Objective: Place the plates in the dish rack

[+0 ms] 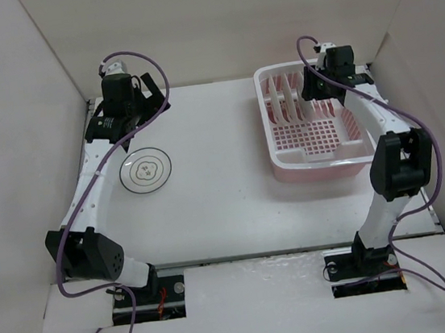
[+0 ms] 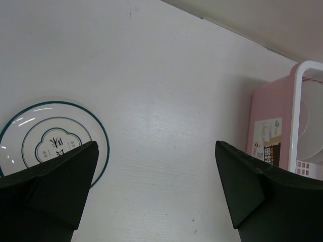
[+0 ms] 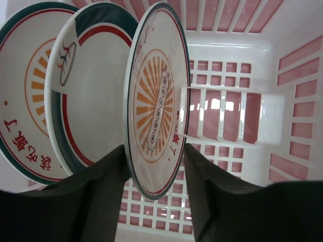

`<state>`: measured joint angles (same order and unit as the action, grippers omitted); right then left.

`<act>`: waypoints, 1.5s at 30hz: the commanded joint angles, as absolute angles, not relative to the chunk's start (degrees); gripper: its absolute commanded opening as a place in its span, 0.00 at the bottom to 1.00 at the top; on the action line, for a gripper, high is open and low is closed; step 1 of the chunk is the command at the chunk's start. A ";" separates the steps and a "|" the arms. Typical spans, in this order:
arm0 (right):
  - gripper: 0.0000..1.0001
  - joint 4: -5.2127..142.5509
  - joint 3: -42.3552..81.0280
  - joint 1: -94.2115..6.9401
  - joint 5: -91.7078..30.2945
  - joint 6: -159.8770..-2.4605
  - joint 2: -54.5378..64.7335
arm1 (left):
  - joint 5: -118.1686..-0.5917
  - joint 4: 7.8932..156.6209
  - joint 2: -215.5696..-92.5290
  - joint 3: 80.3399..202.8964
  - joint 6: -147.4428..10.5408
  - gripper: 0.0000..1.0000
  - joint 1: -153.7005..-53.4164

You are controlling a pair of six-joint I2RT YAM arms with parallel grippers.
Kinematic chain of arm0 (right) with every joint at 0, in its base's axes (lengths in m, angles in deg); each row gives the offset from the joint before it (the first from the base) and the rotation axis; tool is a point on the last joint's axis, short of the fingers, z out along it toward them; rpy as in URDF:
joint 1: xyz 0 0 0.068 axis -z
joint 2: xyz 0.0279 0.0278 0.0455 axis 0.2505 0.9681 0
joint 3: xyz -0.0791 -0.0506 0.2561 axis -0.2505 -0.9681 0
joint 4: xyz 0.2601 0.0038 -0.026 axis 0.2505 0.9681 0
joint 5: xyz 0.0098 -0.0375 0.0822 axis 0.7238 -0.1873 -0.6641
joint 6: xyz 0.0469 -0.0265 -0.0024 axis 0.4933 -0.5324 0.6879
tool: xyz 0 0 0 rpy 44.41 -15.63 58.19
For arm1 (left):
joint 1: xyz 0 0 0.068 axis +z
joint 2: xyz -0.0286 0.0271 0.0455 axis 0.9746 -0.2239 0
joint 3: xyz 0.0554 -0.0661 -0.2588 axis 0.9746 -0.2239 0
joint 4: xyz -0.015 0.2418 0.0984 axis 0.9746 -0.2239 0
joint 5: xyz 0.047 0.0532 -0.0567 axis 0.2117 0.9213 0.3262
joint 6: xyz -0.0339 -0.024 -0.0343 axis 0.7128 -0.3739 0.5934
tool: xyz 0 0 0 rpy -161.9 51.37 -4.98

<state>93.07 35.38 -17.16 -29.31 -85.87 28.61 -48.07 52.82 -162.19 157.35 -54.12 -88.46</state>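
Note:
One white plate with a dark rim ring and wavy inner rings (image 1: 146, 172) lies flat on the table at the left; it also shows in the left wrist view (image 2: 50, 136). My left gripper (image 1: 154, 102) (image 2: 156, 146) is open and empty over bare table, behind the plate. The pink dish rack (image 1: 342, 152) (image 2: 275, 116) stands at the right. Three plates stand upright in it (image 1: 281, 98). My right gripper (image 1: 311, 91) (image 3: 154, 146) is open, its jaws straddling the lower edge of the orange sunburst plate (image 3: 156, 96). To the left of that plate stand a teal-rimmed plate (image 3: 96, 101) and another orange one (image 3: 25, 85).
White walls enclose the table on the left, back and right. The rack's right half shows bare pink grid (image 3: 227, 121) and white prongs. Purple cables loop off both arms.

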 commanded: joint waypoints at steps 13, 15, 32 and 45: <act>1.00 94.35 41.52 -16.97 -26.67 -83.16 15.88 | -48.48 51.15 -164.34 155.34 -50.25 1.00 -84.45; 1.00 93.31 39.69 -17.49 -31.12 -81.66 13.33 | -51.54 51.15 -161.98 152.35 -48.31 1.00 -80.17; 1.00 90.41 34.76 -37.53 -40.36 -75.77 5.32 | -61.49 65.03 -144.30 109.71 -30.65 1.00 -69.76; 1.00 88.02 37.92 -43.07 -43.81 -75.77 3.56 | -56.93 79.00 -144.91 99.42 -21.77 1.00 -69.24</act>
